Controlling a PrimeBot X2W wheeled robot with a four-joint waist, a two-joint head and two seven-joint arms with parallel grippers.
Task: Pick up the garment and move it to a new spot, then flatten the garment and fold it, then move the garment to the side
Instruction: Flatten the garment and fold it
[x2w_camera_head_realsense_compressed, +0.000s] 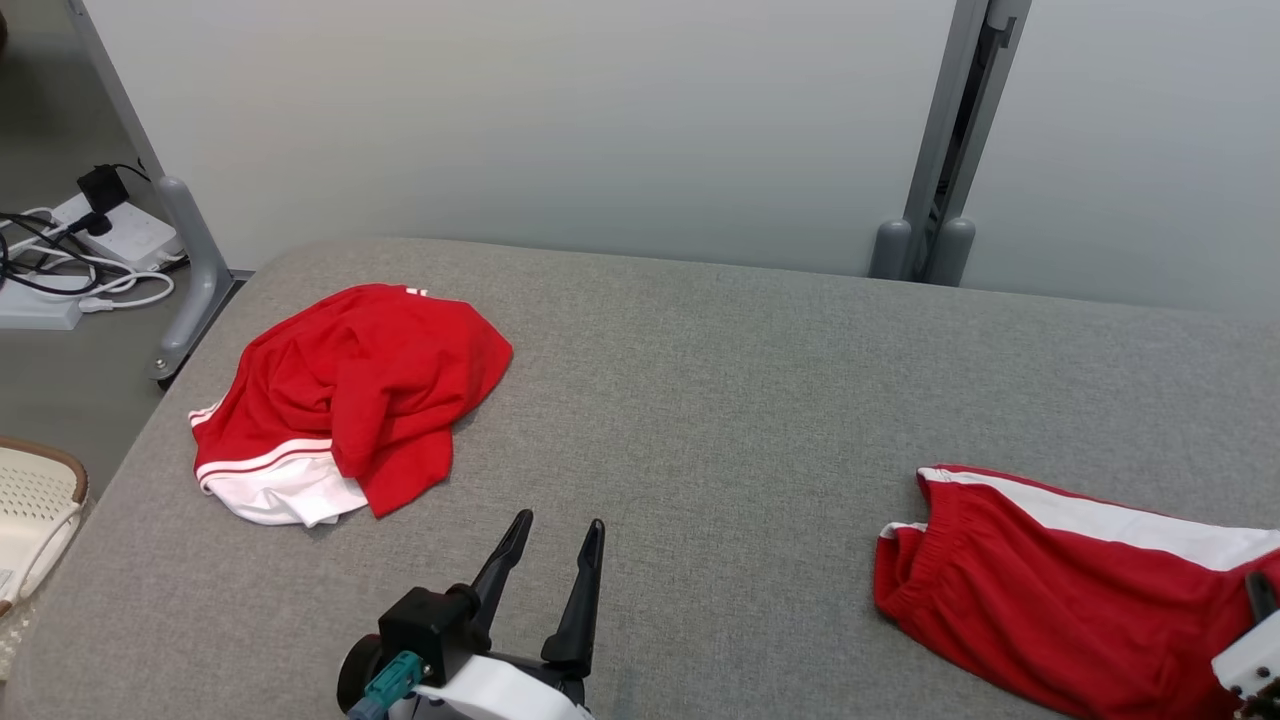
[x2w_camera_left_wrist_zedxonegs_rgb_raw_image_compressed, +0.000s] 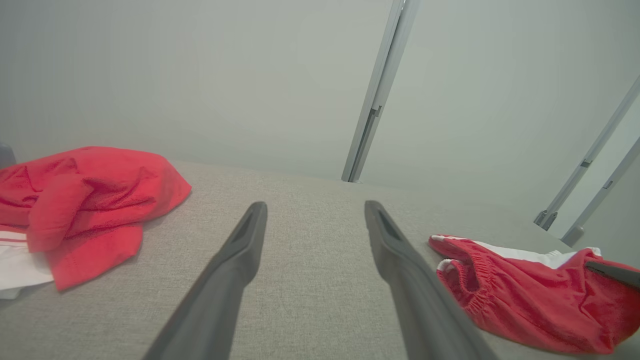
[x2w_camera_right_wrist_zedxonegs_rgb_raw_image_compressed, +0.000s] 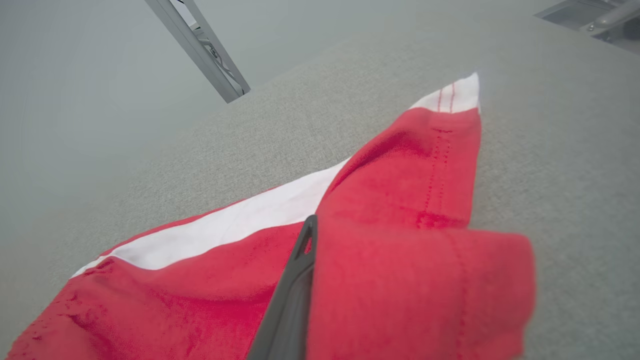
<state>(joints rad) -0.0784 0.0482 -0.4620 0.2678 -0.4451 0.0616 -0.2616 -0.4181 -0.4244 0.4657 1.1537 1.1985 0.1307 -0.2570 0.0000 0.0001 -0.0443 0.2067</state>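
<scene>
The right gripper (x2w_camera_right_wrist_zedxonegs_rgb_raw_image_compressed: 315, 230) pinches the red shorts (x2w_camera_head_realsense_compressed: 1040, 590), cloth hiding one finger. The left gripper (x2w_camera_head_realsense_compressed: 560, 522) stands wide open and empty; a crumpled red garment (x2w_camera_head_realsense_compressed: 350, 395) lies apart, to its left.

Left pincer (x2w_camera_head_realsense_compressed: 558, 528) points forward, its two long dark fingers spread wide. Right pincer (x2w_camera_right_wrist_zedxonegs_rgb_raw_image_compressed: 311, 231), at the head view's lower right, is clamped on a fold of the red shorts (x2w_camera_right_wrist_zedxonegs_rgb_raw_image_compressed: 400, 280), one finger under cloth.
</scene>
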